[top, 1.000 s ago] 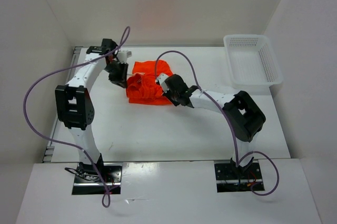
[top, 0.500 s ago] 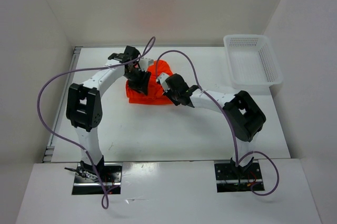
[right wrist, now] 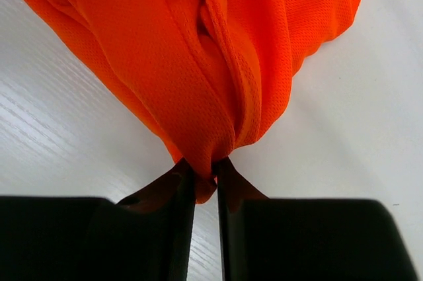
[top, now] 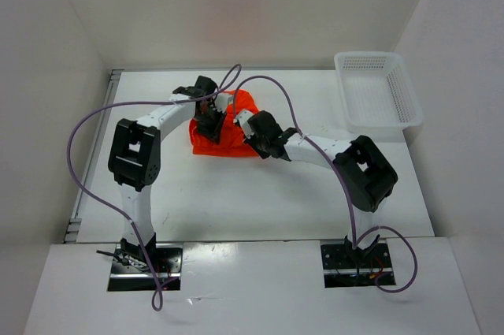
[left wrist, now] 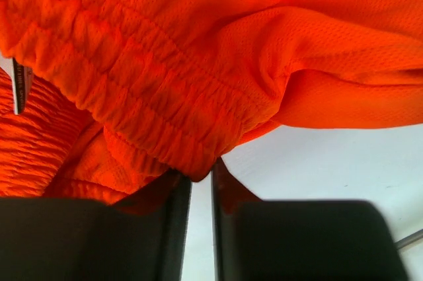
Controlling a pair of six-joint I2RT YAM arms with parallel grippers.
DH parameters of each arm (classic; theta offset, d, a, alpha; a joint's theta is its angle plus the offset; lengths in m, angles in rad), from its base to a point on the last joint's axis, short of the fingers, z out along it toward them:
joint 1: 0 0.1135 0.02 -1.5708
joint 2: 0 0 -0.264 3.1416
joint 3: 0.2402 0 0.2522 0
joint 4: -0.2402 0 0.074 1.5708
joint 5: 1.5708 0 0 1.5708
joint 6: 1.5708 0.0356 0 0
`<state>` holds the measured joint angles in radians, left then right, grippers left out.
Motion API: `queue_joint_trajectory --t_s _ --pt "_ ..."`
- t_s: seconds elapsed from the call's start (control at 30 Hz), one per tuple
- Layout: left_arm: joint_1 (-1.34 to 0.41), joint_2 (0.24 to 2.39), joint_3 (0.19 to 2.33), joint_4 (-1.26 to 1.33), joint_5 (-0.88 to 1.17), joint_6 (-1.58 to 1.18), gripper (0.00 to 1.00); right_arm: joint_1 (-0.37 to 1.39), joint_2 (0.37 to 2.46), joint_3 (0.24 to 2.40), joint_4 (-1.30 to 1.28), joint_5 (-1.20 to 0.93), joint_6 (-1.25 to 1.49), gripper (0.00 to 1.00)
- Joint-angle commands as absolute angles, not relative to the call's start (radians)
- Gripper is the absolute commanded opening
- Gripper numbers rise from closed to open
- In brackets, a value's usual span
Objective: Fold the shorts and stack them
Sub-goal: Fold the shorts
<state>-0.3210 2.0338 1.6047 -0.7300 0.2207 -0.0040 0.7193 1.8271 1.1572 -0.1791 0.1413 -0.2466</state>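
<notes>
The orange-red shorts lie bunched on the table's middle back, between the two arms. My left gripper is over their left part, shut on the gathered waistband, pinched at its lower edge. A small black tag shows at the left of that view. My right gripper is at their right side, shut on a folded hem of the shorts, which hangs up and away from the jaws above the white table.
A white perforated basket stands at the back right. White walls close the table at the back and both sides. Purple cables loop above both arms.
My left arm swung right from the shorts' left edge to over the shorts, carrying the cloth with it. The shorts are more bunched. The right arm barely moved.
</notes>
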Motion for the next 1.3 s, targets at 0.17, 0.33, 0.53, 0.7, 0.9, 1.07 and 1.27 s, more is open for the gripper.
queue_joint_trajectory --t_s 0.17,0.33,0.53,0.7,0.9,1.07,1.27 --pt "-0.318 2.046 1.623 -0.693 0.273 0.000 0.00 0.716 1.760 1.172 -0.213 0.091 -0.242 0.79" --pt "-0.289 1.962 1.698 -0.733 0.261 0.000 0.00 0.680 1.694 1.163 -0.255 0.029 -0.253 0.95" --pt "-0.269 1.907 1.902 -0.853 0.192 0.000 0.00 0.652 1.694 1.144 -0.235 -0.002 -0.265 1.00" --pt "-0.219 1.875 1.827 -0.917 0.183 0.000 0.00 0.643 1.694 1.144 -0.215 0.008 -0.275 1.00" --pt "-0.158 1.847 1.565 -0.877 0.198 0.000 0.00 0.643 1.684 1.112 -0.204 0.008 -0.275 1.00" --pt "-0.149 1.865 1.375 -0.784 0.238 0.000 0.00 0.643 1.684 1.112 -0.195 -0.011 -0.275 1.00" --pt "-0.117 1.905 1.348 -0.732 0.229 0.000 0.04 0.643 1.694 1.112 -0.195 -0.011 -0.275 1.00"
